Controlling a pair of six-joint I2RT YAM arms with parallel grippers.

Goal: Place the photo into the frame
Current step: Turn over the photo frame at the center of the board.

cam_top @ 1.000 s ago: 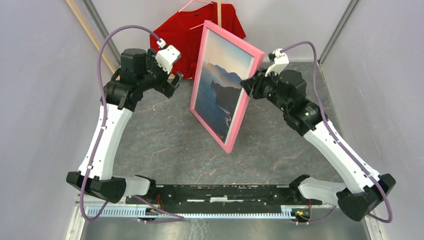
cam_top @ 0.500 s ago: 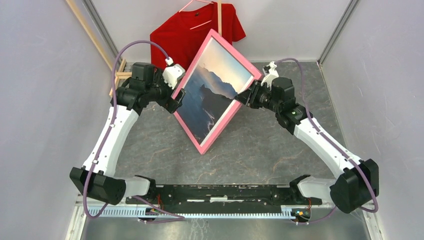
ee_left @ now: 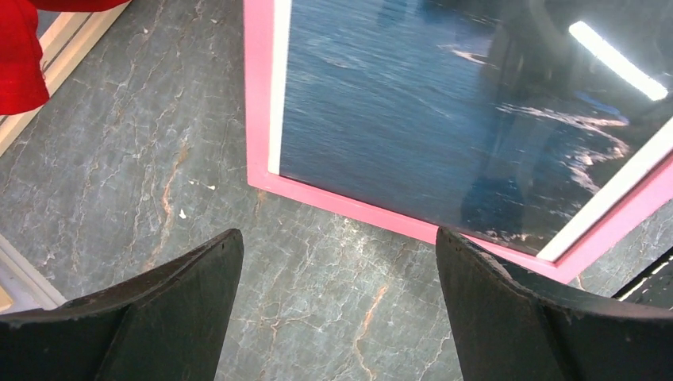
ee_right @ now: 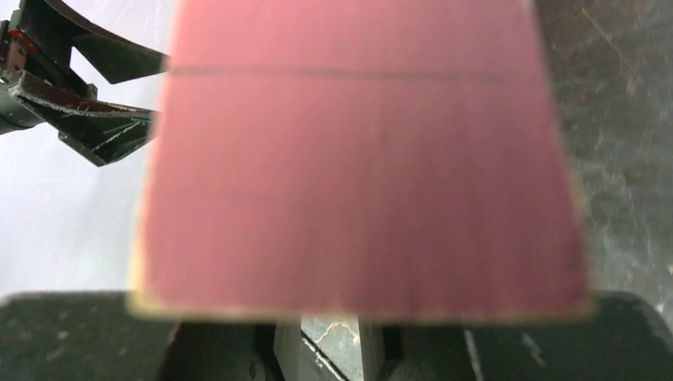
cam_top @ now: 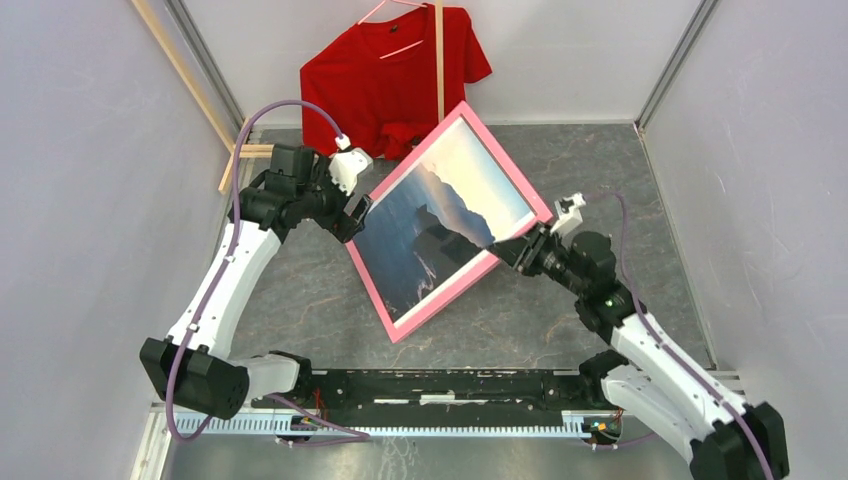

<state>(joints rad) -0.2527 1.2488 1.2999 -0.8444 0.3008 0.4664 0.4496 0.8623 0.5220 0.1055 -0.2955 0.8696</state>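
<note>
A pink frame (cam_top: 400, 325) is held slanted over the bench (cam_top: 300, 290), with the sea photo (cam_top: 440, 215) showing in it, face up. Its long axis runs near-left to far-right. My right fingers (cam_top: 505, 252) pinch its near-right long edge. My left fingers (ee_left: 159, 317) are spread wide and empty at the frame's left corner. The frame lies just beyond them to the right, not between them.

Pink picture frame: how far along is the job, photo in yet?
Done: the sea-and-mountain photo print shows inside the thin pink rectangular frame, facing up. In hand: the right gripper is clamped on the frame's right edge; the left gripper hangs open beside it, empty. Left: probably lowering it flat onto the grey marbled table and releasing.
</note>
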